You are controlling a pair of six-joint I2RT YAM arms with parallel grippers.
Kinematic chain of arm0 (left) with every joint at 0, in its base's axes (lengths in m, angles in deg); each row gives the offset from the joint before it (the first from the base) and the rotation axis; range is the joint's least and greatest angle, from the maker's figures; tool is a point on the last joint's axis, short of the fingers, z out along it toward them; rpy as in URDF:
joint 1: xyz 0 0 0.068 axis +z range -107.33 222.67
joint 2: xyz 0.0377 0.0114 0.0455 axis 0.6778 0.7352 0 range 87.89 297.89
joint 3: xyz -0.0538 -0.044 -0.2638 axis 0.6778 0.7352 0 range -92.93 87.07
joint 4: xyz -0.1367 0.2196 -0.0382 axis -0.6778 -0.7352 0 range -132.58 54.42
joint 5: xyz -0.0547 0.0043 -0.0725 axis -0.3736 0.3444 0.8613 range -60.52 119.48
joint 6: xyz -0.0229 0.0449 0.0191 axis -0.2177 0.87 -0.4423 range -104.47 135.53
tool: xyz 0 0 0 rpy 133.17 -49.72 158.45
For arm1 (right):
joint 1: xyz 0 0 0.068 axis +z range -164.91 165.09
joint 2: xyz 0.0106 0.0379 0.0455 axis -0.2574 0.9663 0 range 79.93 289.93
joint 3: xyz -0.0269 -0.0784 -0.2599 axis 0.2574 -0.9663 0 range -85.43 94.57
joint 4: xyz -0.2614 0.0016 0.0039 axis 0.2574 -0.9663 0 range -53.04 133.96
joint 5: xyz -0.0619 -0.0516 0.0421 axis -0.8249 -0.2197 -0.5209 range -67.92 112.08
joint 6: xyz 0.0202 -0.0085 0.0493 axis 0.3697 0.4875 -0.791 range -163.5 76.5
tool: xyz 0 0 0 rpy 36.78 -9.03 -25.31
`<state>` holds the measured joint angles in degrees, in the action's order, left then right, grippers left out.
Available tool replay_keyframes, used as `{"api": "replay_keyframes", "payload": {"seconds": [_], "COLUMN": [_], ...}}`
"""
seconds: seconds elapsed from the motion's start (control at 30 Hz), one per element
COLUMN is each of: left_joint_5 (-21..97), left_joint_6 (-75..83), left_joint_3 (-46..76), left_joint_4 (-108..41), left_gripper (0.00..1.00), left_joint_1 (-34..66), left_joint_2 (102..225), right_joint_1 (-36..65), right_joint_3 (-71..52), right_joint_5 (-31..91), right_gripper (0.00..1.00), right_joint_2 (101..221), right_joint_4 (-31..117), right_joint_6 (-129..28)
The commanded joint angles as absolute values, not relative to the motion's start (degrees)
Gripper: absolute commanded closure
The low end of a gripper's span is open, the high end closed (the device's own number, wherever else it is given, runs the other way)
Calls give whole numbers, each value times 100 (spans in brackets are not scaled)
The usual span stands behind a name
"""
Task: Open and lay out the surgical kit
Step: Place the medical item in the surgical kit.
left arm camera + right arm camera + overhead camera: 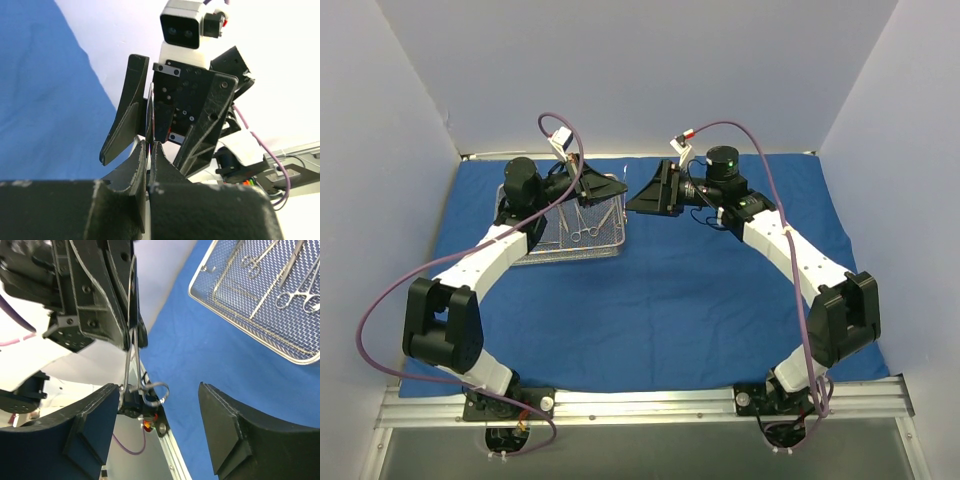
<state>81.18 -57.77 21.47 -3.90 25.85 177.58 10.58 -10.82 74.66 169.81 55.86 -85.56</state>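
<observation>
A thin silver ring-handled instrument (131, 340) hangs in the air just off the 3 o'clock end of the shallow silver wire-mesh tray (570, 252). It is pinched edge-on in the left claw (149, 146), whose fingers are pressed together on its upper length, leaving the ring handles (156, 392) free. At least 3 more silver scissor-like instruments (295, 292) lie in the tray, which sits toward 10 o'clock on the large royal-blue cloth wrap (680, 300) spread flat over the tabletop. The right claw (160, 389) faces the left one from 3 o'clock, spread wide. Its 2 fingers stand either side of the ring end and touch nothing that I can see. This looks like a hand-over. To do it well, the right claw should ease in until the shank just above the rings sits squarely between its pads, then close fully, and only then should the left claw let go. Gripping the straight shank rather than the curved rings should keep the instrument from twisting. The bare cloth from 3 to 6 o'clock looks the best place to lay it.
</observation>
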Motion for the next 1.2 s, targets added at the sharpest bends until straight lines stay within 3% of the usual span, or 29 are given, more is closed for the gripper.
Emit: {"api": "replay_keyframes", "payload": {"seconds": [0.0, 0.9, 1.1, 1.17], "left_joint_5": [8212, 8037, 8028, 8028], "left_joint_6": [-6164, -6217, -6235, -6235], "left_joint_3": [2177, 2186, 2107, 2124], "left_joint_4": [555, 608, 643, 661], "left_gripper": [98, 98, 98, 98], "left_joint_1": [2518, 2369, 2342, 2325], "left_joint_2": [17525, 17683, 17798, 17815], "right_joint_1": [996, 1101, 1163, 1163], "right_joint_3": [-993, -1213, -1178, -1169], "right_joint_5": [7684, 8246, 8519, 8545], "right_gripper": [37, 67, 88, 100], "right_joint_2": [16869, 17072, 17168, 17195], "right_joint_4": [6162, 7190, 7411, 7402], "right_joint_6": [-8841, -9578, -9702, -9711]}}
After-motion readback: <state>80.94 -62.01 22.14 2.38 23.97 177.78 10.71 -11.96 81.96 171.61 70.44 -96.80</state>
